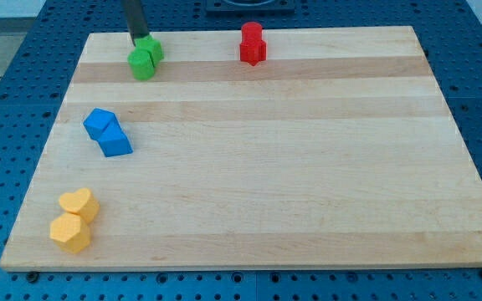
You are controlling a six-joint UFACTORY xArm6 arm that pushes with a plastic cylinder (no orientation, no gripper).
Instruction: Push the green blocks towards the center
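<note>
1. Only one camera view here, so this is quick. The two green blocks (146,58) sit touching each other at the far left of the wooden board (308,209), close to the far edge. Shapes are hard to call, just chunky little pieces.

2. No claw on this rig to be wide, narrow or holding anything, just a dark rod. My tip (140,39) sits right at the far side of the green pair, touching or nearly so; I can't tell which.

3. That's a decent spot, I think. The center is nearer to the camera and to the right, so the push should go diagonally that way. From here, a straight near-ward shove would just run them down the left side.

4. Two loose blocks tend to split, so I'd aim at the seam between them and go slow.

5. Neighbours: red blocks (252,43) far, right of green, well apart. Blue blocks (107,132) on the left, nearer than green, worth avoiding. Yellow blocks (74,220) near-left corner, out of the way.
</note>
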